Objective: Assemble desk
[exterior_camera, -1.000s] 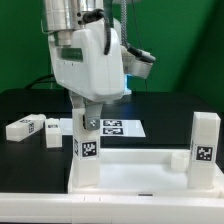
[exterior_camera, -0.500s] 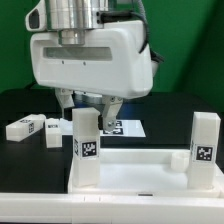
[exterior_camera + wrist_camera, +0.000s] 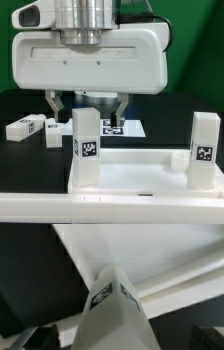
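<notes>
The gripper point(image 3: 88, 112) hangs with its fingers point(image 3: 56, 105) spread wide. An upright white desk leg point(image 3: 86, 146) stands in the gap between them, its top about level with the fingertips. In the wrist view the same leg point(image 3: 112, 308) runs up the middle of the gap, tags showing on two of its faces. The dark fingers point(image 3: 22, 339) stand off it on either side and neither pad touches it. That leg stands on a near corner of the white tabletop point(image 3: 135, 176), whose raised rim runs below the fingers and out past the finger on the exterior view's right. Well beyond that finger, a second upright leg point(image 3: 205, 141) stands on the tabletop's other near corner. Outside the finger on the exterior view's left, two loose legs point(image 3: 25, 127) lie on the black table point(image 3: 20, 105), one just beside the other. Behind the fingers, partly hidden by them, the marker board point(image 3: 125, 128) lies flat on the table.
</notes>
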`<state>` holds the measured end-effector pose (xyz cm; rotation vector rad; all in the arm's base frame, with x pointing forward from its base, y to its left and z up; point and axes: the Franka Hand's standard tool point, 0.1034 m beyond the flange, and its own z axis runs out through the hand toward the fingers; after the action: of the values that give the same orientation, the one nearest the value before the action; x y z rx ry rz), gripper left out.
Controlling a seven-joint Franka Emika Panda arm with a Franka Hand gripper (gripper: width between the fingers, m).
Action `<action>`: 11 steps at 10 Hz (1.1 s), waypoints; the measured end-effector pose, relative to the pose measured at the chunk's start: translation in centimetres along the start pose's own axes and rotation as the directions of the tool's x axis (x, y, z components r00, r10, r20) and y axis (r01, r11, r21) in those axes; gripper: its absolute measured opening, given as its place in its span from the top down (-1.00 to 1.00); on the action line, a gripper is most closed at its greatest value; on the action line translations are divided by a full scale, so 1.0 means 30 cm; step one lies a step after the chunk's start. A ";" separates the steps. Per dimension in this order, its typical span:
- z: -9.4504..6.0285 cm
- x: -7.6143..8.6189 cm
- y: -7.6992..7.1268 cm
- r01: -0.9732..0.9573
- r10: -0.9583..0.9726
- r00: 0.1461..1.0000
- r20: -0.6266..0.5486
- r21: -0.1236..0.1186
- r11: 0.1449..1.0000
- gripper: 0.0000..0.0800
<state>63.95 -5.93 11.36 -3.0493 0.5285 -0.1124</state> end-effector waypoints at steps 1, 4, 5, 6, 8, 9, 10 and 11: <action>0.002 -0.001 -0.001 0.051 -0.051 0.999 0.001 -0.002 0.999 -0.62; 0.003 -0.001 0.002 0.269 -0.269 0.963 0.003 -0.009 0.963 -0.62; 0.003 -0.001 0.004 0.331 -0.331 0.944 0.004 -0.010 0.944 -0.62; 0.003 -0.001 0.007 0.427 -0.427 0.904 0.006 -0.011 0.904 -0.62; 0.003 -0.001 0.009 0.441 -0.441 0.898 0.006 -0.010 0.897 -0.32; 0.003 -0.001 0.009 0.440 -0.440 0.898 0.006 -0.010 0.898 0.02; 0.003 -0.001 0.009 0.440 -0.440 0.898 0.006 -0.010 0.898 0.02; 0.003 -0.001 0.009 0.431 -0.431 0.902 0.006 -0.010 0.902 0.28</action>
<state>63.84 -6.18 11.25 -3.1178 -0.1597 -0.1175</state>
